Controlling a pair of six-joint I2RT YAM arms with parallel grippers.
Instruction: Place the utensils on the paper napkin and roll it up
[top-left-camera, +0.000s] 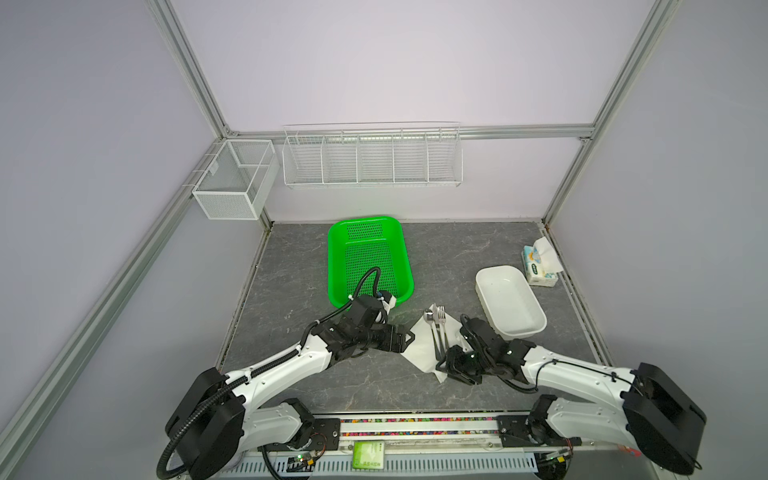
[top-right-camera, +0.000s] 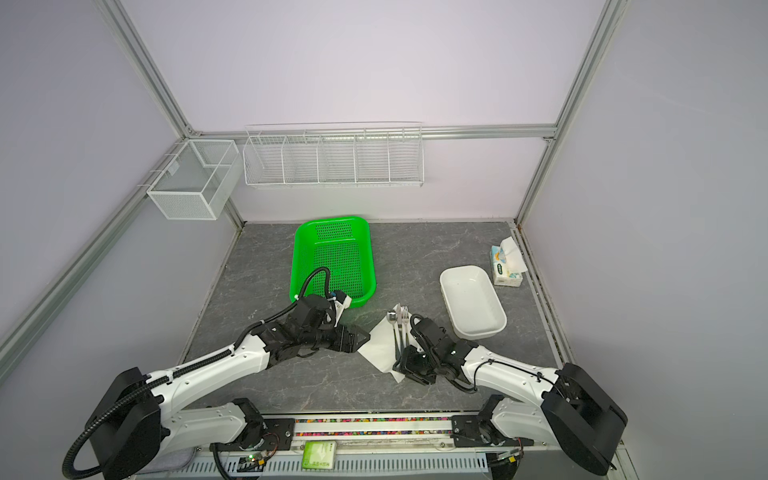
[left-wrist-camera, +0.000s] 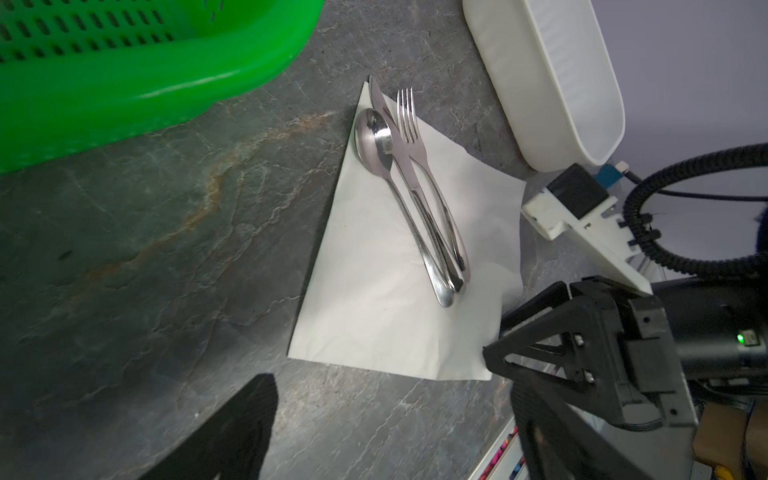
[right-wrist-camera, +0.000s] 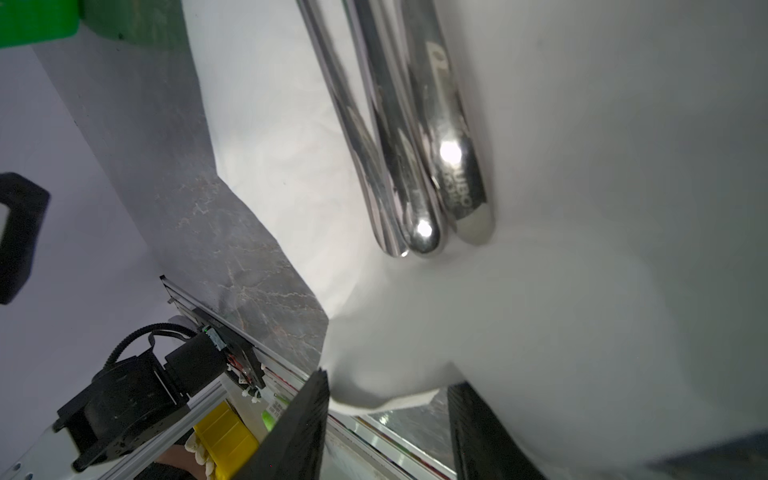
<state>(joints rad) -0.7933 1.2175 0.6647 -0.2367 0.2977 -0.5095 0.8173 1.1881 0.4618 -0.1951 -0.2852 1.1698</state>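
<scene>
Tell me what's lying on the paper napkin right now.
The spoon, knife and fork lie side by side on the paper napkin, handle ends together. The right gripper, open, straddles the napkin's near corner and leaves it in sight in both top views.

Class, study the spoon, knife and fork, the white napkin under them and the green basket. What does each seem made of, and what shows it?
The utensils look like polished metal, probably steel: mirror-bright highlights. The paper napkin looks thin, matte paper: soft creases. The green basket seems glossy moulded plastic: slotted wall, sheen.
</scene>
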